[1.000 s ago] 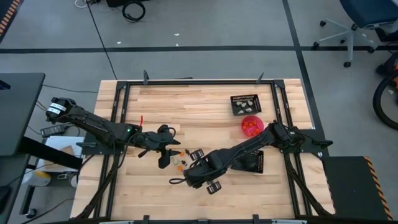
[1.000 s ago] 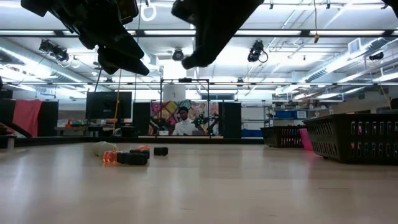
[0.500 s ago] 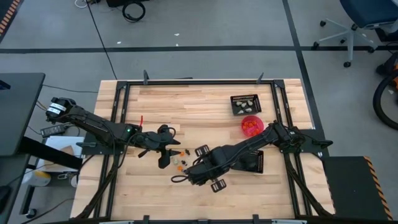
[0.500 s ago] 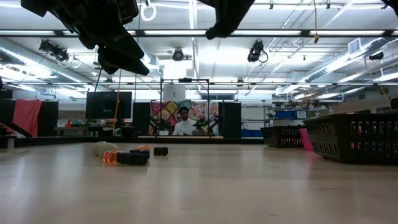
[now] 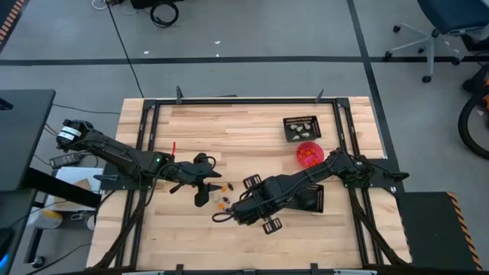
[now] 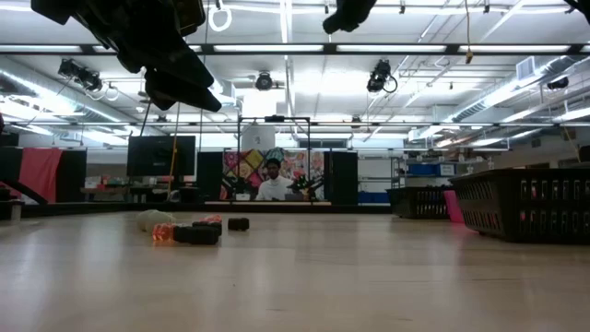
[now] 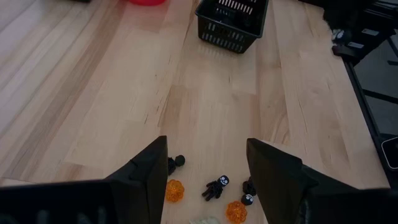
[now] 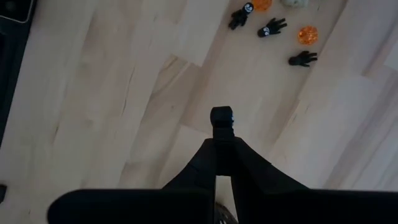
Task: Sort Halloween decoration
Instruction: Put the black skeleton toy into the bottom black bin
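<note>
The Halloween decoration is a small cluster of orange, black and pale trinkets lying on the wooden table, seen also in the low view as trinkets. My left gripper hovers open just above them, with orange and black pieces showing between its fingers. My right gripper hangs high over the table, pointing down, shut on one black trinket. In the low view only the right gripper's tip shows at the top edge. My right gripper pinches the black trinket's lower part between its two fingertips. The fingers come from above, pointing down. The trinket is lifted well clear of the table and sticks out beyond the tips.
A black mesh tray with pale pieces stands at the far right, a pink-red bowl with orange pieces just in front of it. A second black mesh tray sits partly under my right arm. A person sits beyond the table.
My right gripper has risen, staying shut on the black trinket; in the low view it has climbed nearly out of the top of the picture. The trinkets on the table lie where they were.
</note>
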Robot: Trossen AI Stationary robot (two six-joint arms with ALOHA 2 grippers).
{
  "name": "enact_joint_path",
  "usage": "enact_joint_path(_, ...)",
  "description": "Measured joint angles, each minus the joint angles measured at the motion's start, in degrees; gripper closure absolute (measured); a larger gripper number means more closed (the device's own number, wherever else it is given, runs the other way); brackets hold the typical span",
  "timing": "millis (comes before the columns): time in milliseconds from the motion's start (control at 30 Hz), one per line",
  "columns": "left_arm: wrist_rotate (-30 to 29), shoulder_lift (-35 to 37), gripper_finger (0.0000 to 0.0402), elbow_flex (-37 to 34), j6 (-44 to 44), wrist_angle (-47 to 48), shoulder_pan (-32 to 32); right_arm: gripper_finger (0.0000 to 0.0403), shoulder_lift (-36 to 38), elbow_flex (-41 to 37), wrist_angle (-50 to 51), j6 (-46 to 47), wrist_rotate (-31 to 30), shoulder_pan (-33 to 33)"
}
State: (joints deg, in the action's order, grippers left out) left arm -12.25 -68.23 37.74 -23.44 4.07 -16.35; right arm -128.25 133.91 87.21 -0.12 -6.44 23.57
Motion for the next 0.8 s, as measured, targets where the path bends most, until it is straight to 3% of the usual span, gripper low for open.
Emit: enact_joint_path(800, 0.0, 0.0, 0.0209, 0.0, 0.0, 0.0, 0.0, 0.0373, 12.5, 0.9, 2.8, 6.6, -5.8, 1.3)
